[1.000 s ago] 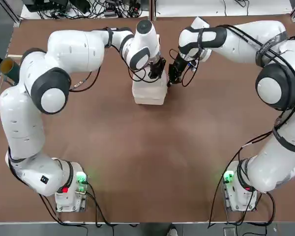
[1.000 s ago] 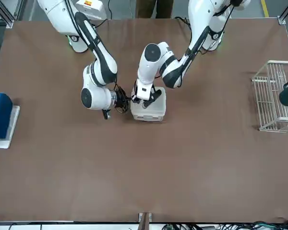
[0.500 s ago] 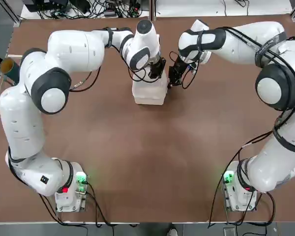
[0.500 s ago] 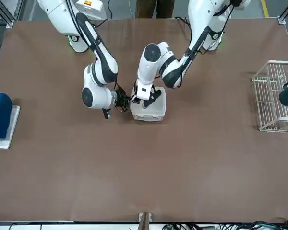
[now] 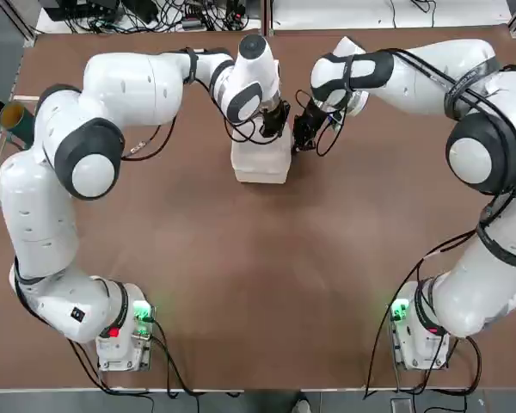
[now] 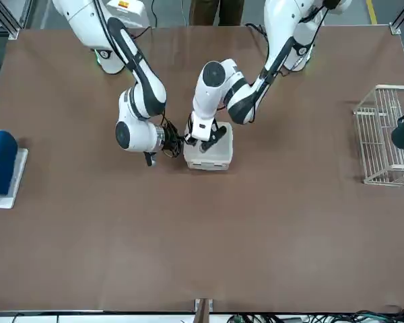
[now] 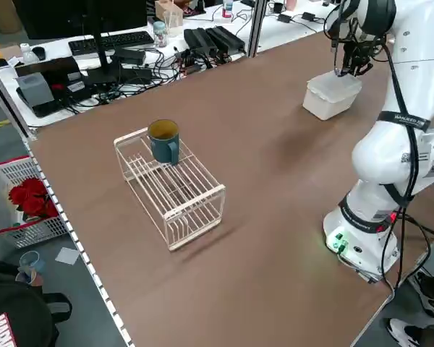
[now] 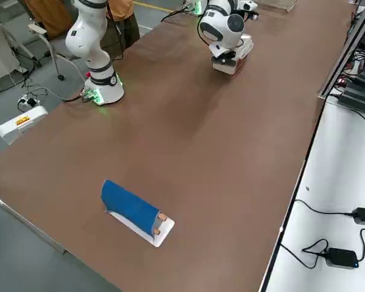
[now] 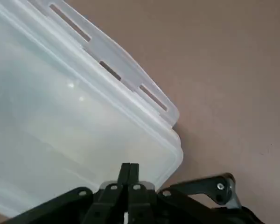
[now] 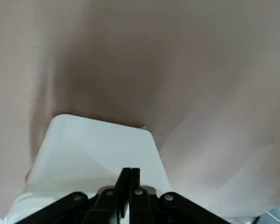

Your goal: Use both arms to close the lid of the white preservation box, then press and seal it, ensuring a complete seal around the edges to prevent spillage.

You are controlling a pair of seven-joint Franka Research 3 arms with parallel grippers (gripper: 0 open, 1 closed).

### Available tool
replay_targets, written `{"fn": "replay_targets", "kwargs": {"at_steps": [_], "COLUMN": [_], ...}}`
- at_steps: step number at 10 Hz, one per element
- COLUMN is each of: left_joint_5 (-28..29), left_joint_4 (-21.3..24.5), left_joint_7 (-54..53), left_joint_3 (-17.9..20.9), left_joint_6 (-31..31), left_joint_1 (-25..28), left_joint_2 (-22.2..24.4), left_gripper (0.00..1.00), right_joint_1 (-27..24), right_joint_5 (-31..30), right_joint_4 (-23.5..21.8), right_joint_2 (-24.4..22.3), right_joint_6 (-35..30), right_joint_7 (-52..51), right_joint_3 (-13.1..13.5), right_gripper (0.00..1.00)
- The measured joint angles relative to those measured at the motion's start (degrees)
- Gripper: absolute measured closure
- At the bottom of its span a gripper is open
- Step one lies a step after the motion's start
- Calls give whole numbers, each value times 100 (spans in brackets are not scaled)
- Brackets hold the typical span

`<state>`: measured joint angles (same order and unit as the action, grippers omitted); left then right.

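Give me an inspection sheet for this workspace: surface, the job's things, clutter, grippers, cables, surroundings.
Surface: brown table, no spills seen.
Job's things: white preservation box at the far middle of the table; lid lies down over it, whether sealed cannot be told.
Clutter: wire rack with a teal mug on it at the robot's left edge; blue object on a white base at the robot's right.
Grippers: left gripper shut, on the lid; right gripper shut, at the box's right edge.
Cables: black cables along both arms and at the bases.
Surroundings: desk with keyboard and electronics, basket holding red things, a person's legs behind the robot.
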<state>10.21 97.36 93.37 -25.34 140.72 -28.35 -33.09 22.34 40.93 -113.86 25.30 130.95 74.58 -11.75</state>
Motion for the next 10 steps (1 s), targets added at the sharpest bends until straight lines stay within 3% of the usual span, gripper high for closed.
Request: {"fn": "replay_targets", "kwargs": {"at_steps": [7, 10], "left_joint_5": [0, 0], "left_joint_4": [-14, -66], "left_joint_7": [0, 4], "left_joint_3": [7, 16], "left_joint_6": [2, -128], "left_joint_1": [1, 86], "left_joint_2": [-4, -1], "left_gripper": [99, 99], "right_joint_1": [21, 42], "right_joint_5": [115, -212], "right_joint_4": [2, 457], "right_joint_2": [-5, -316], "right_joint_6": [-35, -933], "right_joint_7": [-89, -100], "right_joint_3": [58, 408], "right_gripper": [93, 93]}}
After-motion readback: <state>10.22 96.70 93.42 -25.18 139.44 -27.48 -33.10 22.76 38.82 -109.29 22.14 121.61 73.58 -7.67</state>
